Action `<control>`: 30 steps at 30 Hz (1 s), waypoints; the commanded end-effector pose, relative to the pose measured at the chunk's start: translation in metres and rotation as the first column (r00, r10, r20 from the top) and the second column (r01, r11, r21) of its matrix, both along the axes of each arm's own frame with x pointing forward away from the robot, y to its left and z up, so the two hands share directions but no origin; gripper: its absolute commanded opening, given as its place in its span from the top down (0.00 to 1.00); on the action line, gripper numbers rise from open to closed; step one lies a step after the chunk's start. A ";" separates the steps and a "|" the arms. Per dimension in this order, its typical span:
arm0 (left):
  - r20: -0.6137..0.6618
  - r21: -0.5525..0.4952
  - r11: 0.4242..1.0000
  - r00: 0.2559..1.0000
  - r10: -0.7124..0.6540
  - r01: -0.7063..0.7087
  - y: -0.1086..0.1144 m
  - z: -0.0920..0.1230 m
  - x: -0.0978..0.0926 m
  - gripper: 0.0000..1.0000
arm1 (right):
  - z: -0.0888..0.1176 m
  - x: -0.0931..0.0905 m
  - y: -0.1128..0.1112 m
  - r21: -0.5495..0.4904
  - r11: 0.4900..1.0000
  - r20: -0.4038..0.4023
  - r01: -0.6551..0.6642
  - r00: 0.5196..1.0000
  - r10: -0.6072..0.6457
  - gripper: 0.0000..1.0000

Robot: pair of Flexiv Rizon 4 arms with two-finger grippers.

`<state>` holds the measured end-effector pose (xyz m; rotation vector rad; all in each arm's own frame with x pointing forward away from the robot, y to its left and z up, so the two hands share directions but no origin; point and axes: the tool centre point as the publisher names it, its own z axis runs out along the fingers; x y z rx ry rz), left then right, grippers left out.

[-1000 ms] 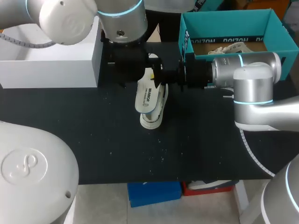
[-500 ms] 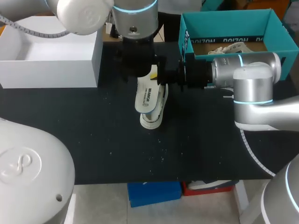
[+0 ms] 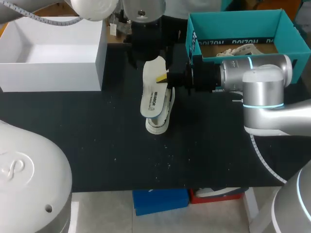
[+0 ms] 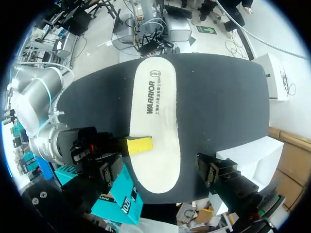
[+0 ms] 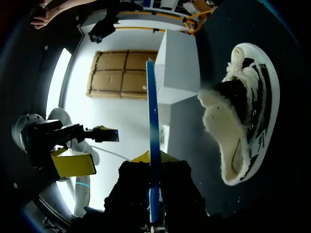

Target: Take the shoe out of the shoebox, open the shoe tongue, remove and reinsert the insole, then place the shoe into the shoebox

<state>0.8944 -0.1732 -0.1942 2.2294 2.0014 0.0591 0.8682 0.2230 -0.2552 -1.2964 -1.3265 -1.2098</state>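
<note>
Even overhead light fills the head view. The dark table [image 3: 97, 145] swallows it, so the shadow under the shoe [image 3: 158, 124] barely shows. The white box [image 3: 53, 48] at upper left and the insole [image 3: 154, 85] at centre are bright, close to washed out. My left arm [image 3: 92, 6] along the upper edge looks soft, perhaps out of focus. In the left wrist view the light is mild and the table's edges bow strongly. In the right wrist view a white glare behind the insole burns out detail, while the shoe beside it is dim but readable.

Claw [image 5: 151, 157] pinches edge-on insole [image 5: 150, 102]; shoe [image 5: 245, 119] beside.
</note>
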 end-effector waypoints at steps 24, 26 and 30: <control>0.024 -0.002 0.998 0.998 0.056 -0.056 -0.015 0.009 0.031 0.00 | 0.000 -0.001 0.001 -0.002 1.000 0.001 0.004 1.000 -0.004 1.00; 0.026 -0.002 0.999 0.998 0.051 -0.051 -0.014 0.009 0.017 0.00 | 0.000 -0.001 0.001 -0.002 1.000 0.001 0.004 1.000 -0.004 1.00; 0.028 0.002 0.999 0.999 0.037 -0.037 -0.010 0.009 -0.013 0.00 | 0.000 -0.001 0.001 -0.002 1.000 0.001 0.004 1.000 -0.004 1.00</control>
